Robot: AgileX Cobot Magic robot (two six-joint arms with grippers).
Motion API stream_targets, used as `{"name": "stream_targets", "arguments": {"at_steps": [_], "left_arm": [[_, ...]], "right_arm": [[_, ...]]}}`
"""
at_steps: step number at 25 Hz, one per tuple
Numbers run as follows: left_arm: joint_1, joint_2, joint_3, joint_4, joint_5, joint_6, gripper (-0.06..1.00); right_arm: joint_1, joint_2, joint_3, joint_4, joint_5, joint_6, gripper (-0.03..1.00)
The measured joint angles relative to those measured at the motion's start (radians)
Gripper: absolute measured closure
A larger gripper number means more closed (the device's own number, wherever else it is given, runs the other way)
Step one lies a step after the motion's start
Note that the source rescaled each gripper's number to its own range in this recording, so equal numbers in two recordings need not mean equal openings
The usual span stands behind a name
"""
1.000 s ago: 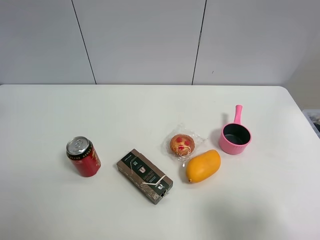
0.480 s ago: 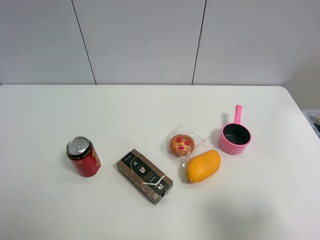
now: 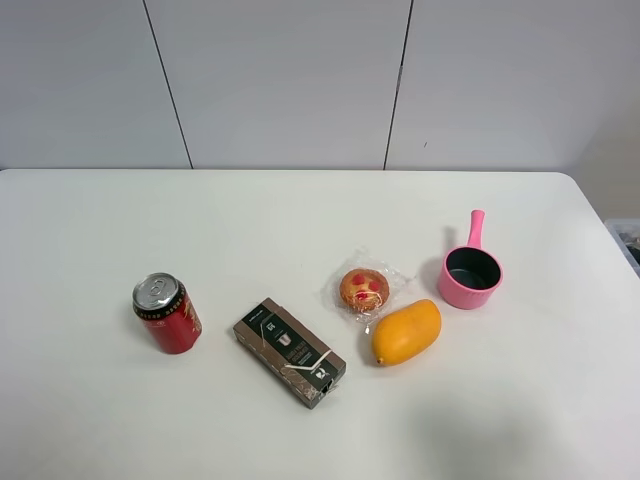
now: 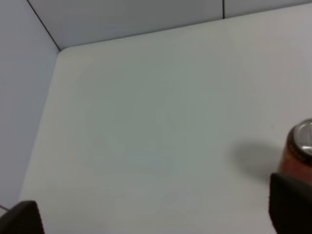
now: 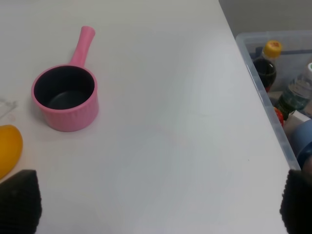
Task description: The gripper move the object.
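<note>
Five things sit on the white table [image 3: 300,210] in the high view: the mango [image 3: 406,332], smooth and oval, lies at lower right of centre, touching the crinkled clear wrap of a round red-spotted muffin [image 3: 364,289] just above and left of it; a pink smooth-sided saucepan [image 3: 469,274] stands near on the upper right, a dark flat box [image 3: 290,351] lies slantwise to the left, and a red can [image 3: 166,313] stands upright at far left. No arm shows in this view. In the left wrist view, the left gripper [image 4: 156,217] shows only as two dark fingertips in the bottom corners, spread wide with nothing between them but bare tabletop; the can's shiny top [image 4: 301,148] peeks in at the right edge. In the right wrist view, the right gripper [image 5: 156,204] likewise shows two dark tips at the bottom corners, wide apart and empty; the mango's end [image 5: 9,148] sits at the left edge, the saucepan [image 5: 66,100] above it, and a clear bin [image 5: 265,97] of bottles stands off the table's edge at right. My worry is the fruit's slick rounded skin: a pinch off its middle could squirt it sideways into the muffin wrap or the pan.
</note>
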State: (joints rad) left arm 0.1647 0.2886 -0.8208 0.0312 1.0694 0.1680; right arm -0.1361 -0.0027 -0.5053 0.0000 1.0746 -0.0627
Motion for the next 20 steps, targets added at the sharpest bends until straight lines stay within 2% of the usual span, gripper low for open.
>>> {"name": "stream_targets", "arguments": {"at_steps": [5, 9, 20], "left_arm": [[0.000, -0.178, 0.131, -0.064, -0.042, -0.019, 0.14], [0.000, -0.276, 0.192, -0.082, -0.046, -0.022, 0.14], [0.000, -0.294, 0.290, -0.097, -0.040, -0.022, 0.14]], "right_arm": [[0.000, 0.000, 0.000, 0.000, 0.000, 0.000, -0.03], [0.000, 0.000, 0.000, 0.000, 0.000, 0.000, -0.03], [0.000, 0.000, 0.000, 0.000, 0.000, 0.000, -0.03]]}}
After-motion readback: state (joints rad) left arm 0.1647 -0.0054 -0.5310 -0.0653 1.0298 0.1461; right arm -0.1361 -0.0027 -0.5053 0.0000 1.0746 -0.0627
